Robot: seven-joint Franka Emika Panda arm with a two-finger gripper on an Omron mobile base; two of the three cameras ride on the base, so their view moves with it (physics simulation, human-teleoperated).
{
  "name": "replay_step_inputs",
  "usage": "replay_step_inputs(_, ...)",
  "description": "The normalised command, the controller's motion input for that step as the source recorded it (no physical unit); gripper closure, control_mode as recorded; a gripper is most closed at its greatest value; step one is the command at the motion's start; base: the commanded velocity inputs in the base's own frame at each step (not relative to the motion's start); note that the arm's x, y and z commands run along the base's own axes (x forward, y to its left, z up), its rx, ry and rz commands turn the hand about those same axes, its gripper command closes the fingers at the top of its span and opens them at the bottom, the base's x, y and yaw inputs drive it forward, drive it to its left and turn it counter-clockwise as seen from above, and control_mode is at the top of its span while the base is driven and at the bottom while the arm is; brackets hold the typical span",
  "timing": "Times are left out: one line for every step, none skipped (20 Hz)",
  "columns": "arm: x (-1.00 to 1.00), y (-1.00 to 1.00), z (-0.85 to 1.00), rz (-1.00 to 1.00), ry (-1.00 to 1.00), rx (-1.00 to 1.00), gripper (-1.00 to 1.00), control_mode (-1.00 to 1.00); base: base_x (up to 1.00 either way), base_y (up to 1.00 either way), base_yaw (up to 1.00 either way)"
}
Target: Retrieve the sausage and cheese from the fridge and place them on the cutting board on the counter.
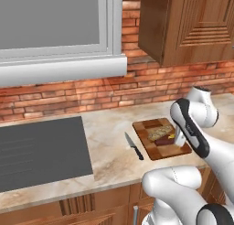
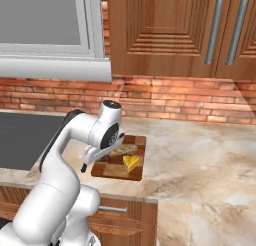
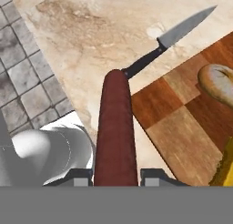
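Dark reddish-brown sausage (image 3: 116, 127) sits clamped between my fingers (image 3: 116, 178), which are closed tight on its near end; the link runs straight away from me in the hand view, its far tip over the beige marbled surface (image 1: 109, 155) just beside the cutting board (image 3: 182, 132). I hang above the board's near edge. On the board lie the yellow cheese (image 2: 131, 163) wedge and a tan speckled bread slab (image 1: 160, 132). A black-handled knife (image 1: 134, 146) rests on the surface just beside the board, blade pointing away. Farther off, the dark grey cooktop (image 1: 41, 151) lies flat in the surface.
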Motion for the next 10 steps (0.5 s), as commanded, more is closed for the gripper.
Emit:
replay_step_inputs(0.06, 0.0, -0.29, 0.0, 0.03, 0.0, 1.0, -1.0, 0.0, 0.0, 0.0)
replay_step_inputs(0.05, 0.0, -0.26, 0.0, 0.02, 0.0, 1.0, -1.0, 0.0, 0.0, 0.0)
replay_step_inputs(0.03, 0.0, -0.24, 0.0, 0.0, 0.0, 1.0, -1.0, 0.0, 0.0, 0.0)
replay_step_inputs(0.03, 0.0, -0.23, 0.0, 0.0, 0.0, 1.0, -1.0, 0.0, 0.0, 0.0)
replay_step_inputs(0.05, 0.0, -0.19, 0.0, 0.0, 0.02, 1.0, -1.0, 0.0, 0.0, 0.0)
replay_step_inputs(0.06, 0.0, -0.2, 0.0, 0.0, 0.01, 1.0, -1.0, 0.0, 0.0, 0.0)
replay_step_inputs(0.1, 0.0, -0.2, 0.0, 0.0, 0.0, 1.0, -1.0, 0.0, 0.0, 0.0)
replay_step_inputs(0.11, 0.0, -0.19, 0.0, 0.0, 0.0, 1.0, -1.0, 0.0, 0.0, 0.0)
replay_step_inputs(0.16, 0.0, -0.16, 0.0, 0.0, 0.0, 1.0, -1.0, 0.0, 0.0, 0.0)
replay_step_inputs(0.2, 0.0, -0.13, 0.0, 0.0, 0.0, 1.0, -1.0, 0.0, 0.0, 0.0)
